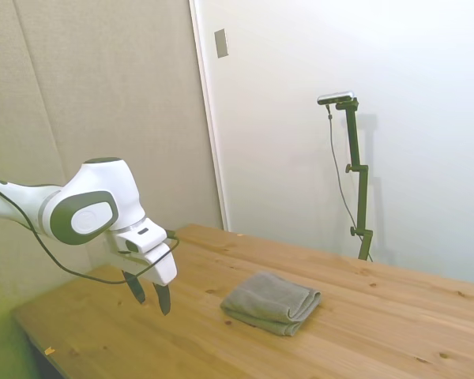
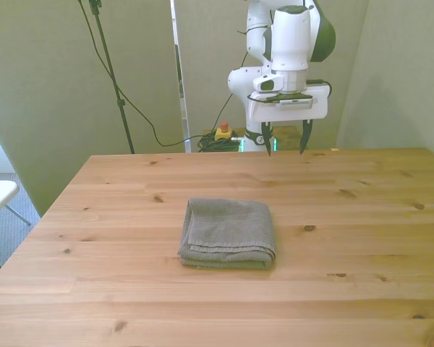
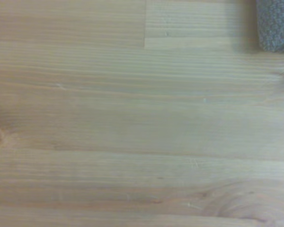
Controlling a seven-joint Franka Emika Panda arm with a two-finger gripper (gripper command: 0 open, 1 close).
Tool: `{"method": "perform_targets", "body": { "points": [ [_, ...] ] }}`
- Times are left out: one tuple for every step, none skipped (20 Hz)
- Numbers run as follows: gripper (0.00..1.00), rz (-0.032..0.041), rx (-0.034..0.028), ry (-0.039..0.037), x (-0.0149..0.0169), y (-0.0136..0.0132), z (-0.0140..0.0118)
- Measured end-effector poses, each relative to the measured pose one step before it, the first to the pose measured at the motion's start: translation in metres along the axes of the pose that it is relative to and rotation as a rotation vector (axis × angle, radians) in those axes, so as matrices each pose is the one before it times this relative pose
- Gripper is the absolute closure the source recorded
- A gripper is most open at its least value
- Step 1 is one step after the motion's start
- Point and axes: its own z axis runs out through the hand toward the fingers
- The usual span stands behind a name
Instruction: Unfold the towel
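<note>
Mid-frame in the front view, the towel sits folded on the desk.
Looks soft, thick and floppy, light enough, so it'll sag when lifted; I'd pinch just the top layer at a loose corner, not the whole stack. The claw hangs above it in the frame, fingers apart and holding nothing, well clear of the cloth.

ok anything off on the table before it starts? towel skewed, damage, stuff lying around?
Nothing stands out. The towel lies folded and flat on the table, layers stacked evenly, roughly square to the edges. The tool hangs open above the table, clear of the towel.
</note>
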Motion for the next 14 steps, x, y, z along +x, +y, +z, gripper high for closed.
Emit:
{"method": "perform_targets", "body": {
  "points": [
    [0.00,0.00098,0.00185,0.00142,0.00061,-0.00048,-0.00098],
    [0.00,0.00413,0.00146,0.00106,0.00048,-0.00005,-0.00043],
    [0.00,0.00384,0.00299,0.00256,0.00081,0.00009,-0.00032],
    [0.00,0.00860,0.00713,0.00538,0.00274,0.00088,-0.00096],
    [0.00,0.02533,0.01196,0.01215,0.01048,0.00421,-0.00204],
    [0.00,0.04868,0.01498,0.01392,0.02257,0.01123,-0.00306],
    [0.00,0.05053,0.01420,0.00923,0.02816,0.01366,-0.00212],
    [0.00,0.04536,0.00947,0.00582,0.03464,0.01742,-0.00273],
    [0.00,0.03469,0.00598,0.00545,0.03221,0.01469,-0.00207],
    [0.00,0.03152,0.00480,0.00903,0.03057,0.01252,-0.00207],
    [0.00,0.02857,0.00660,0.01122,0.02924,0.01092,-0.00260],
    [0.00,0.02175,0.00807,0.01249,0.02475,0.00798,-0.00213],
    [0.00,0.02489,0.01238,0.01324,0.02323,0.00799,-0.00218],
    [0.00,0.02038,0.01369,0.00009,0.02043,0.00942,-0.00103]
  ]
}}
